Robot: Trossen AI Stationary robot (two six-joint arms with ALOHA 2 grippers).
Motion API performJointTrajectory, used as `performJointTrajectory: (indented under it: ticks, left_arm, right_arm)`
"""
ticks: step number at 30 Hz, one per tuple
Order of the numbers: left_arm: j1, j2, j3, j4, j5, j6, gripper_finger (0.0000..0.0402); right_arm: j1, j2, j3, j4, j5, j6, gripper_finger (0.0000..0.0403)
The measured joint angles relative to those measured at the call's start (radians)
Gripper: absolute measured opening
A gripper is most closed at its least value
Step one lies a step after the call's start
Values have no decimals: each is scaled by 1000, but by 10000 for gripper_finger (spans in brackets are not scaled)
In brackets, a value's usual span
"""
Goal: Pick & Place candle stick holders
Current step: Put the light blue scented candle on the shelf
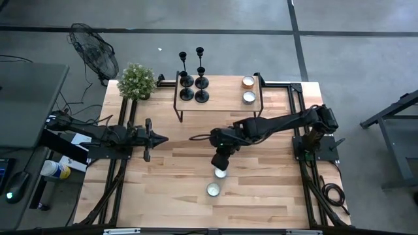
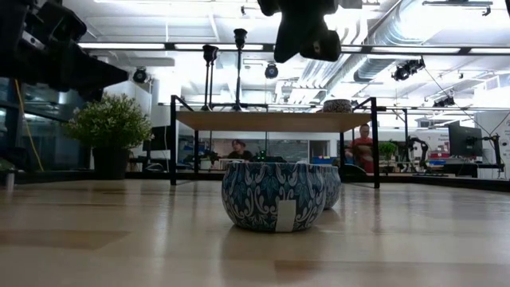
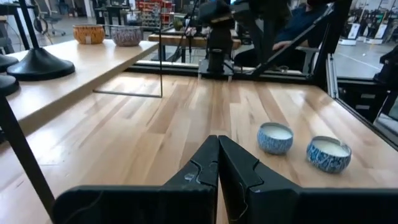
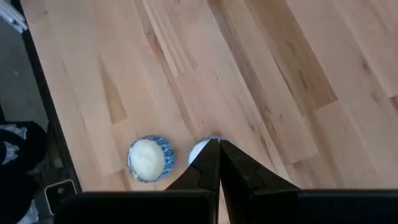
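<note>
Four slim matte-black candle stick holders [image 1: 192, 77] with domed bases stand on the raised wooden shelf [image 1: 222, 98]. Both end effectors, left [image 1: 160, 138] and right [image 1: 219, 164], are pinched closed and empty over the pale planked bench [image 1: 176, 189].

Bare table [image 1: 170, 186] lies open in front of the left gripper [image 1: 163, 138]. Two blue candles [image 1: 213, 189] sit close together near the front, the right gripper [image 1: 219, 164] hanging over the farther one. At the back, the shelf [image 1: 222, 98] carries four holders [image 1: 194, 81] bunched on its left end and two cups [image 1: 248, 89] on its right.
</note>
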Motion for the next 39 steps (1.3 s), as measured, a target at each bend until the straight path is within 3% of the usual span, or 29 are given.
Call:
performJointTrajectory:
  ticks: [6,11,17,24,28,34,39]
  left_arm:
    - [0,0,0,-39,0,0,0]
    - [0,0,0,-41,0,0,0]
    - [0,0,0,-41,0,0,0]
    - [0,0,0,-41,0,0,0]
    - [0,0,0,-41,0,0,0]
    - [0,0,0,-41,-1,0,0]
    - [0,0,0,-41,-1,0,0]
  right_arm:
    - [-14,-2,1,-65,194,161,0]
    - [-11,-12,2,-146,189,373,0]
    - [51,-43,2,-251,341,640,0]
    - [105,-34,2,-201,265,692,0]
    - [117,-34,2,-207,263,786,1]
    - [127,10,2,-217,180,886,2]
    - [135,45,2,-211,156,898,38]
